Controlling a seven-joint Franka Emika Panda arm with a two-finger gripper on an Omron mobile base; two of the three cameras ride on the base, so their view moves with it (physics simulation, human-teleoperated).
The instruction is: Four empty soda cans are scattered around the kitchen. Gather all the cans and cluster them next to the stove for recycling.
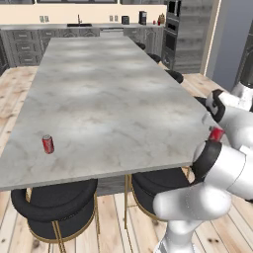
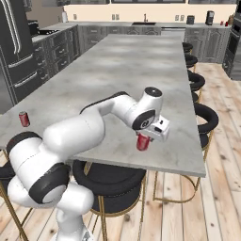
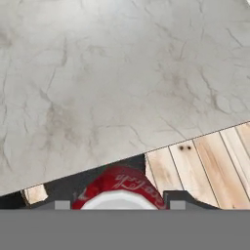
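In the left base view the gripper (image 1: 216, 129) hangs at the near right corner of the marble island counter (image 1: 108, 99), closed around a red soda can (image 1: 216, 134) of which just the red side shows between white arm parts. A second soda can (image 1: 48, 144) stands upright on the island near its front left edge, well apart from the held one; it is red with a silver top and white markings. Black round stools (image 1: 54, 207) sit under the island's near edge.

In the right base view the gripper (image 2: 146, 137) points down over the island's near edge with its jaws clamped on the held can (image 2: 143, 142), which hangs upright just above the counter surface. The other can (image 2: 24, 119) stands near the island's near left edge.

In the hand view the held can (image 3: 119, 190) sits at the bottom between the two finger tips (image 3: 62, 205), its silver top and red shoulder with white lettering facing the camera. Beyond it lie the marble island top (image 3: 107, 83) and, past its edge, plank floor (image 3: 205, 166).
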